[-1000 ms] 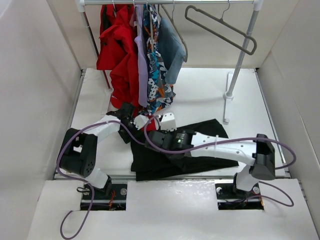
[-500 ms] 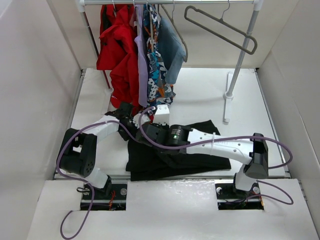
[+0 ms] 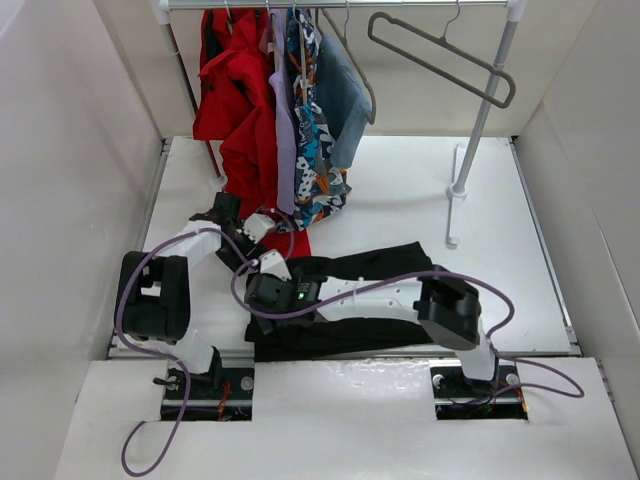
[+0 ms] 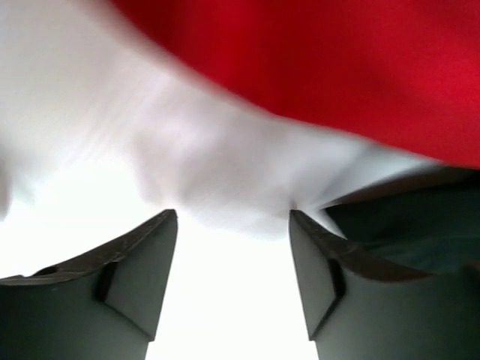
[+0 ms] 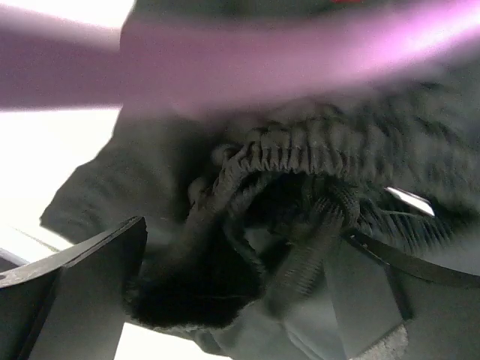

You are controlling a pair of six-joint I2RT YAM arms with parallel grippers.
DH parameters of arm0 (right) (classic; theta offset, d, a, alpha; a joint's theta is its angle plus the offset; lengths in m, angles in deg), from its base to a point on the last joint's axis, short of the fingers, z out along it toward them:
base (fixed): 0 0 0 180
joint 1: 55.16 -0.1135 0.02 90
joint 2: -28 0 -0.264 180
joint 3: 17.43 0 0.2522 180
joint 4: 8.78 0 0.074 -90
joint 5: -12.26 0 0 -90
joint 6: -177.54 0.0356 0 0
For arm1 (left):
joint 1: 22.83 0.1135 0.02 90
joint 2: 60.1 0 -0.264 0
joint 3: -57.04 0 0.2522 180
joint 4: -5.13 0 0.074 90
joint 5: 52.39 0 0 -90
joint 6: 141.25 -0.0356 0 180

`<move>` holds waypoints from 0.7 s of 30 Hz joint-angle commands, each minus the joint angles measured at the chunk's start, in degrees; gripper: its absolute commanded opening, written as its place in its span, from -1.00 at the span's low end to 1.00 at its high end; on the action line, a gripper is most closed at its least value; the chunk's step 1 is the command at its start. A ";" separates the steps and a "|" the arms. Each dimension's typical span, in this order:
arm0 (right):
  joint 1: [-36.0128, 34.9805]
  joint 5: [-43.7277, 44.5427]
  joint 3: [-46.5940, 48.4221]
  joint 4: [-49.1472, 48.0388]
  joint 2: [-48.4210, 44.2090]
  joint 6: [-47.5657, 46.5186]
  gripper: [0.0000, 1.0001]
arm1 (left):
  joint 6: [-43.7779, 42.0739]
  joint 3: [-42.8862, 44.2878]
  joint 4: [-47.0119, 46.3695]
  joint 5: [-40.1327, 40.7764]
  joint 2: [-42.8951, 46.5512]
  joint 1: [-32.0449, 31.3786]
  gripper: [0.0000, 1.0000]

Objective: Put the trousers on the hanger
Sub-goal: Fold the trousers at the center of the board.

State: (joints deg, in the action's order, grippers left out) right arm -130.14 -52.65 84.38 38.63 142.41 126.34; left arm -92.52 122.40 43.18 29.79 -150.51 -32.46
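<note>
The black trousers (image 3: pixel 385 300) lie crumpled on the white table, spreading right from the table's near left. Their elastic waistband (image 5: pixel 300 161) is bunched between the wide-apart fingers of my right gripper (image 5: pixel 244 232), which is open over the trousers' left end (image 3: pixel 265 272). My left gripper (image 3: pixel 260 227) is just behind it, beside the hanging red garment. It is open (image 4: pixel 232 217) over bare table with nothing between its fingers, and a black edge of the trousers (image 4: pixel 412 229) shows to its right. The grey-beige hanger (image 3: pixel 440 55) hangs tilted on the rail at the back right.
A clothes rail at the back holds a red garment (image 3: pixel 235 90), lilac and patterned clothes (image 3: pixel 310 130) and a blue-grey one (image 3: pixel 345 95). Its right post (image 3: pixel 478 130) stands on the table. A purple cable (image 5: pixel 247 64) crosses the right wrist view. White walls enclose both sides.
The right arm swung left and folded back, dragging the trousers' waistband leftward, then its jaws opened and let go. The left gripper drew back to the left and opened wider.
</note>
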 commanded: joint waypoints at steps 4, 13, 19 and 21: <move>-5.52 -3.55 11.78 -4.82 0.38 -17.87 1.00 | 2.17 8.95 5.93 1.66 0.67 4.88 0.18; -8.16 -7.86 4.26 -9.91 -13.74 -26.77 1.00 | -0.29 12.03 10.15 -3.69 12.26 6.29 0.34; -6.85 -1.71 -11.90 -8.18 -28.00 -22.04 1.00 | -6.35 12.04 18.24 -11.78 21.93 3.66 0.56; -4.14 -0.39 -16.57 -6.50 -34.58 -15.28 1.00 | -7.76 12.04 19.56 -15.37 23.61 1.99 0.71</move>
State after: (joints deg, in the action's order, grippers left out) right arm -136.61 -56.39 72.56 32.29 113.41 105.51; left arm -96.92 132.69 57.78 21.42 -129.40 -28.74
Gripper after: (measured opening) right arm 0.995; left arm 0.839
